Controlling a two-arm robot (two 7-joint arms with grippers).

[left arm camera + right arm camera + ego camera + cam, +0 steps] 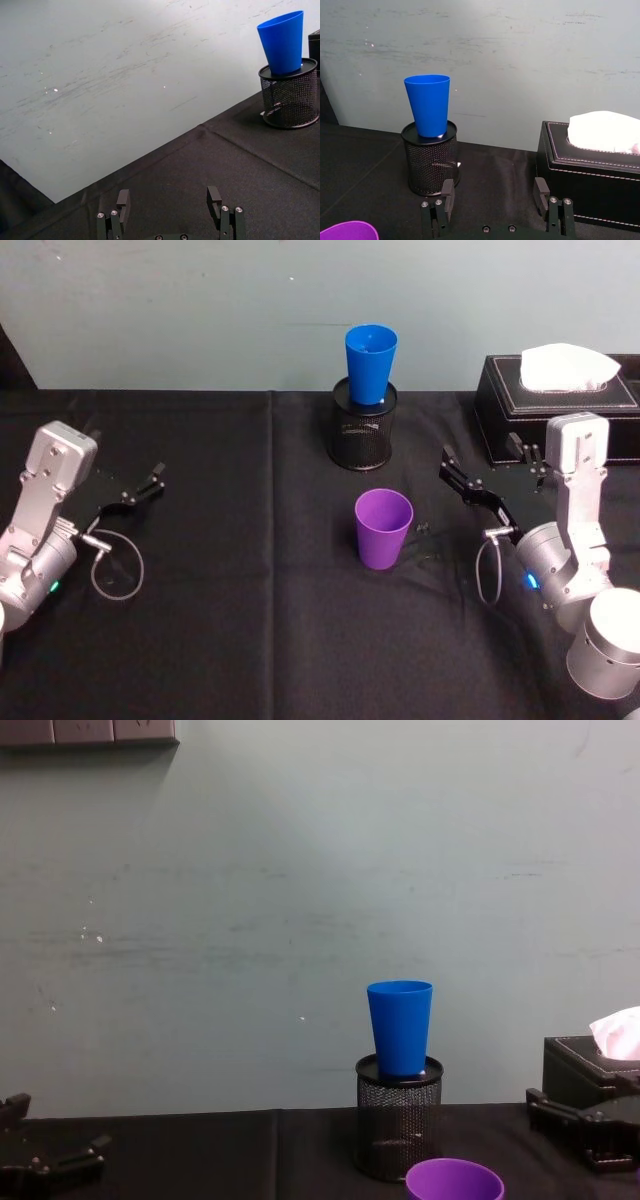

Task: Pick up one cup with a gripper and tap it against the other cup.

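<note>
Purple cup (383,528) stands upright and open-mouthed on the black table (250,620), near centre, just to the left of the right gripper (494,484), which is the nearer tool; its fingers are spread and empty. Blue cup (370,363) sits farther back, upright on top of the black mesh pen holder (363,436). Left gripper (130,492) rests well apart at the left, released too.

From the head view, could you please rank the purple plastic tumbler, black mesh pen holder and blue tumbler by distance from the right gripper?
Measured from the open right gripper:
1. Purple plastic tumbler, to its left, nearer the robot.
2. Black mesh pen holder, farther back-left.
3. Blue tumbler, standing on top of that holder.
</note>
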